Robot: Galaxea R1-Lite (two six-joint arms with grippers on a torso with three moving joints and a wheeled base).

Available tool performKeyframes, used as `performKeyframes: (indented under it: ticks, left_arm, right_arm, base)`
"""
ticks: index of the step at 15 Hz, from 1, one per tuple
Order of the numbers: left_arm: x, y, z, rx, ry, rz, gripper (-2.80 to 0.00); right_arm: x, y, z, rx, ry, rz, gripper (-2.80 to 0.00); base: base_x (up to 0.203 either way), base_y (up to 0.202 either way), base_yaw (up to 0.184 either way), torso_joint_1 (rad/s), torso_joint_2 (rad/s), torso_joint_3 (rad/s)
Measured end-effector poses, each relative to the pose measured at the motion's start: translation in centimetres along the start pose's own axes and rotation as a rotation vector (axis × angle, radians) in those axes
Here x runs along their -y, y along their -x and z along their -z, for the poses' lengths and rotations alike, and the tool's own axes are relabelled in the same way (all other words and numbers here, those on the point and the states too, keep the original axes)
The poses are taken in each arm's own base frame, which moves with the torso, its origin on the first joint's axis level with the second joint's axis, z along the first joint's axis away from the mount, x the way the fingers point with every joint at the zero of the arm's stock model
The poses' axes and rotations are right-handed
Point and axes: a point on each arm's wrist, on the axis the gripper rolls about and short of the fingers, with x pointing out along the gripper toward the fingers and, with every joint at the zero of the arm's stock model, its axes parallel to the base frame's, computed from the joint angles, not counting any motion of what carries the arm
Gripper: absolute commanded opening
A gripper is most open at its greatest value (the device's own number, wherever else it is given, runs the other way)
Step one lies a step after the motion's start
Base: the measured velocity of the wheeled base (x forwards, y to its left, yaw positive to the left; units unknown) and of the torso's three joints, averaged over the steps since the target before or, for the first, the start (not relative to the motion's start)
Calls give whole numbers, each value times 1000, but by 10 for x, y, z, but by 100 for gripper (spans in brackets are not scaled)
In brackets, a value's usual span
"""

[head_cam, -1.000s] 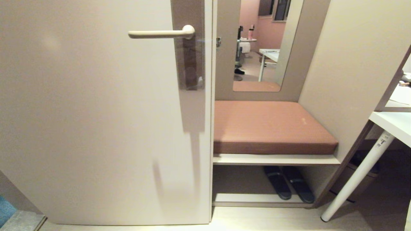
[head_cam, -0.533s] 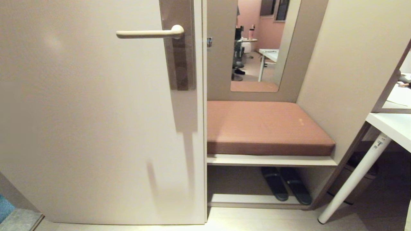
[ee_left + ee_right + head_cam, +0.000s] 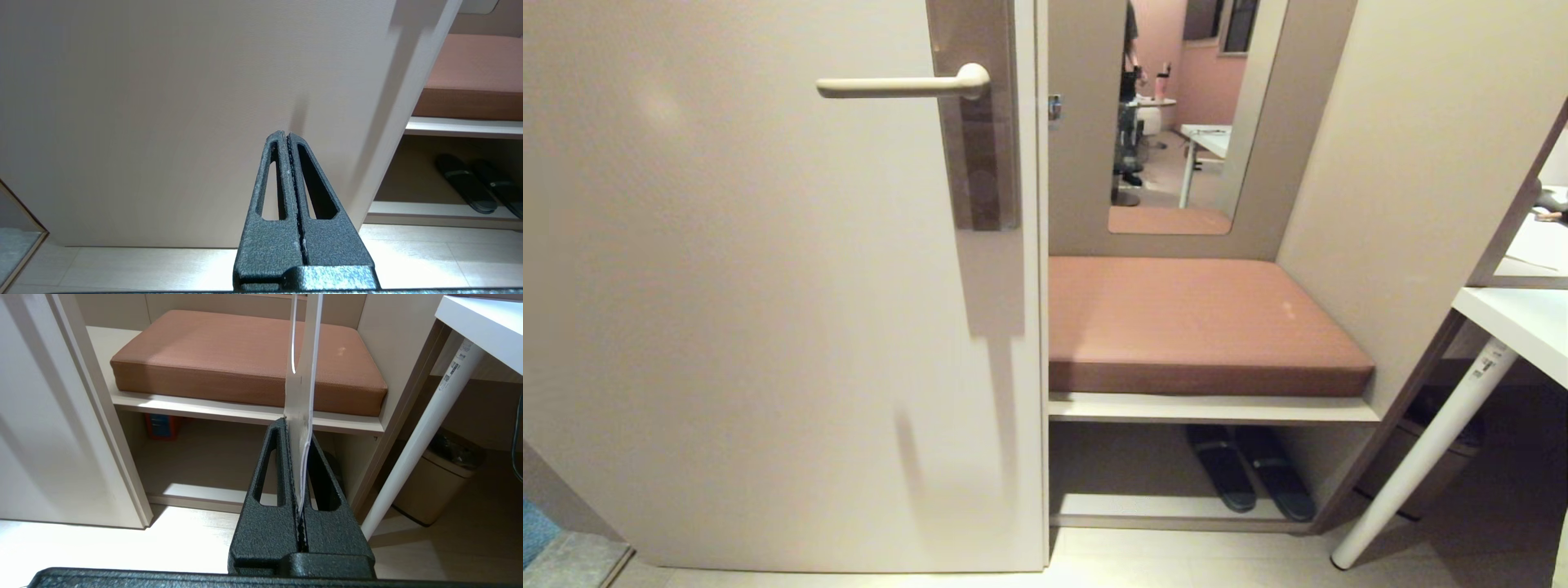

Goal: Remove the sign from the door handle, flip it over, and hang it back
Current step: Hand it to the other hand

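The cream door handle (image 3: 903,84) juts out level from its tall brown-grey backplate (image 3: 977,155) near the door's edge, and nothing hangs on it. Neither gripper shows in the head view. In the right wrist view my right gripper (image 3: 297,430) is shut on the lower end of the sign (image 3: 304,355), a thin flat card seen edge-on that stands up out of the jaws in front of the bench. Its printed faces are hidden. My left gripper (image 3: 287,136) is shut and empty, pointing at the lower part of the door (image 3: 163,102).
Right of the door (image 3: 727,327) is a bench with a brown cushion (image 3: 1192,322), slippers (image 3: 1250,478) on the shelf below and a mirror (image 3: 1176,122) above. A white table with a slanted leg (image 3: 1421,457) stands at the right, with a bin (image 3: 441,477) under it.
The whole head view shifted a little to the left a second ago and has since held still, so the camera moved. Handle and door kept their places.
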Motion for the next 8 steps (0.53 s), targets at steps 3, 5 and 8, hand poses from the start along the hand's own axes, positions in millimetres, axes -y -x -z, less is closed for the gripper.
performKeyframes:
  ticks: [3, 5, 8]
  left_arm:
    - [0, 0, 0, 0, 0, 0, -280]
    - [0, 0, 0, 0, 0, 0, -280]
    - [0, 0, 0, 0, 0, 0, -280]
  right_arm:
    - [0, 0, 0, 0, 0, 0, -280]
    - [0, 0, 0, 0, 0, 0, -280]
    - [0, 0, 0, 0, 0, 0, -280]
  base:
    - [0, 0, 0, 0, 0, 0]
    - [0, 0, 0, 0, 0, 0]
    - [0, 0, 0, 0, 0, 0]
